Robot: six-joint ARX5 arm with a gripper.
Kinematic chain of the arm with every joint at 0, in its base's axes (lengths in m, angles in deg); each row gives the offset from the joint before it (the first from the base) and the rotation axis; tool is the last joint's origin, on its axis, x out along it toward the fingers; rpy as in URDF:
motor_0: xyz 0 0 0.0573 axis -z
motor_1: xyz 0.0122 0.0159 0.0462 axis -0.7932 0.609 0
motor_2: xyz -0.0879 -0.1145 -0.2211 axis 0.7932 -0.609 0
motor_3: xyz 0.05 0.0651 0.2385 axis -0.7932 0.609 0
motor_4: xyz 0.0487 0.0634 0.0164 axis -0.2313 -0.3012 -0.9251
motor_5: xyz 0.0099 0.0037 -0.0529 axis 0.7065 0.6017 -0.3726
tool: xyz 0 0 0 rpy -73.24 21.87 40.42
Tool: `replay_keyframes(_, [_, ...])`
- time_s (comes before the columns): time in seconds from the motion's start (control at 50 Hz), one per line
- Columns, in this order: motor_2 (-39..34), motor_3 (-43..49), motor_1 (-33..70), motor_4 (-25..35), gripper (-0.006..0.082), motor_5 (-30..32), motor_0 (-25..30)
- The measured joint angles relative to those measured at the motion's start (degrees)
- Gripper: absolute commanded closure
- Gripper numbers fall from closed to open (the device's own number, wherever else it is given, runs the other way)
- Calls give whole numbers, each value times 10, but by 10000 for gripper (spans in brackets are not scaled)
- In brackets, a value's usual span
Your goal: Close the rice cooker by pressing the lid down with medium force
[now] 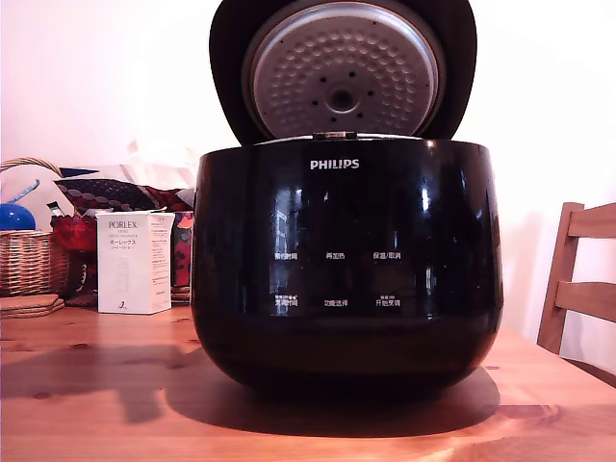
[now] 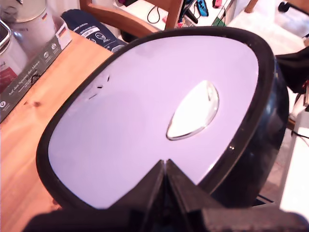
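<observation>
The rice cooker [image 1: 346, 269] stands in the middle of a wooden table [image 1: 96, 395], near the exterior camera, its glossy black front with the white PHILIPS lettering facing that view. The lid [image 1: 344, 72] is raised upright behind the pot, showing its dimpled silver inner plate with small holes.

In the wrist view my gripper [image 2: 165, 166] sits in front of the lid's outer face, which reads pale and washed out inside a black rim, with an oval shiny patch near its centre. My two dark fingers meet at a point with no gap between them and nothing held, so I am clenched on nothing.

On the table at the exterior view's left, farther back, stand a white PORLEX box [image 1: 134, 262], a wicker basket [image 1: 29, 260] with a blue ball in it, and some patterned cloth. At the exterior view's right a wooden chair [image 1: 577, 284] stands beside the table. The wall behind is plain and bright. The wrist view also shows printed cartons [image 2: 29, 53] on the table and cables on the floor beyond.
</observation>
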Motion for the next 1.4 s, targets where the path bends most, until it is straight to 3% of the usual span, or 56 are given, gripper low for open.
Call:
replay_keyframes(0.28, [0,2,10,-8,789,-4,7])
replay_keyframes(0.62, [-5,12,97,-12,789,-4,22])
replay_keyframes(1.4, [-7,-55,99,-38,789,-11,31])
